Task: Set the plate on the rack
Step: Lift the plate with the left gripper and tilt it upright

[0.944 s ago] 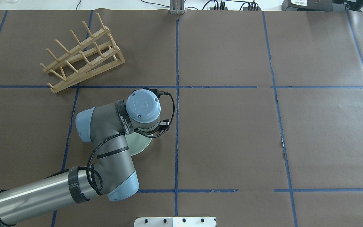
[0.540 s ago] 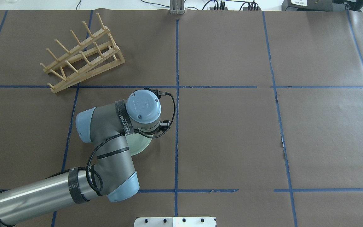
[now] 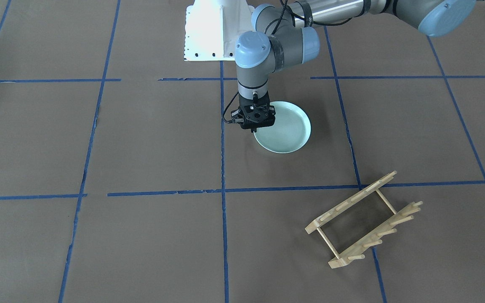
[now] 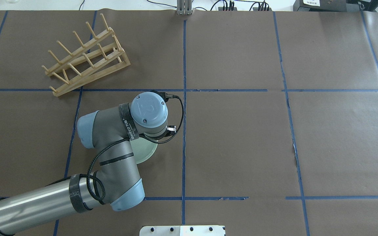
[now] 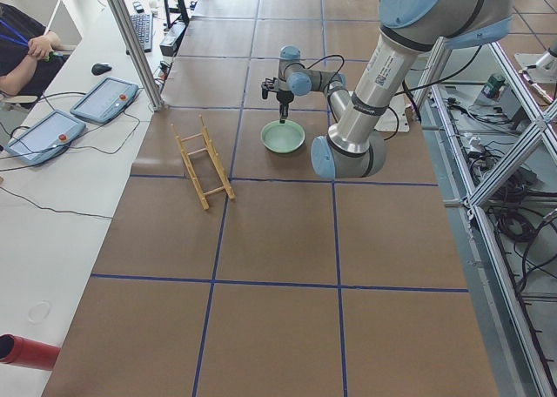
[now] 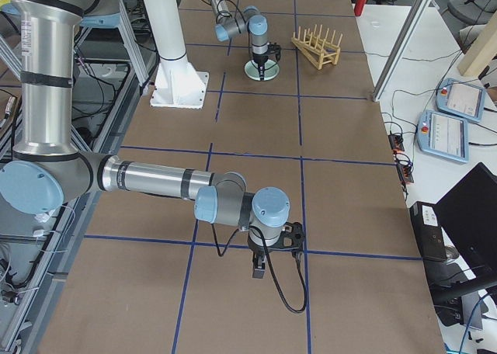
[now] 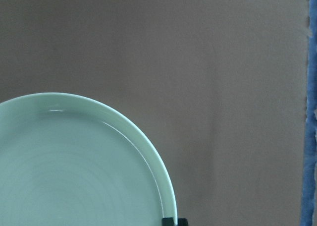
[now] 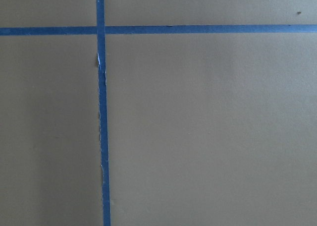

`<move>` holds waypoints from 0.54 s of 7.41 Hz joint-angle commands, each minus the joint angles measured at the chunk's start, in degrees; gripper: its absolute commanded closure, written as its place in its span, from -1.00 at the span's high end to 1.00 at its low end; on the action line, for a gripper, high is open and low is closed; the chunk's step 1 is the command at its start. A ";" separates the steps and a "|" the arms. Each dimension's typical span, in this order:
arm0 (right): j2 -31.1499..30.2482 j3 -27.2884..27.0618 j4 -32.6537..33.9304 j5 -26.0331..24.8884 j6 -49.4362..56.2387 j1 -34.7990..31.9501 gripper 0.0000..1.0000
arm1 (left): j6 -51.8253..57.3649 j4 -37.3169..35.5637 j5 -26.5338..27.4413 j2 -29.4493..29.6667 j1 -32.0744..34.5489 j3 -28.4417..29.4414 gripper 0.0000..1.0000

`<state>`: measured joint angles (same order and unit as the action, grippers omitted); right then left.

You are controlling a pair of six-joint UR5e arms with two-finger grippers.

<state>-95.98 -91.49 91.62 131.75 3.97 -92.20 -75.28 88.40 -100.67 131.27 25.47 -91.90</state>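
left gripper (image 3: 254, 128): closed on rim of plate (image 3: 286, 131) | right gripper (image 6: 259, 272): over table (image 6: 349, 214), open or closed cannot tell | rack (image 3: 364, 219): on table, well apart from plate

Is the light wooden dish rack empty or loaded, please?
Empty: the light wooden rack has bare pegs; the round mint-green plate sits apart from it.

Glossy plate (image 3: 286, 134), matt wooden rack (image 3: 350, 201)

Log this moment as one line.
left gripper: at plate rim, grip unclear | plate: flat, not on rack | right gripper: far off, state unclear
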 commanded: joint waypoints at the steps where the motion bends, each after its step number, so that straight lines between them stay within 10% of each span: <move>1: 0.00 0.00 -0.04 0.00 -0.01 0.00 1.00 | 0.84 -7.33 -0.05 -0.05 2.29 -6.50 -1.00; 4: 0.00 0.00 -0.04 0.00 -0.01 0.00 1.00 | 4.15 -12.36 -1.54 1.43 12.37 -14.77 -1.00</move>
<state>-95.98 -91.49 91.58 131.75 3.95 -92.20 -73.24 77.93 -101.16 131.85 33.45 -103.59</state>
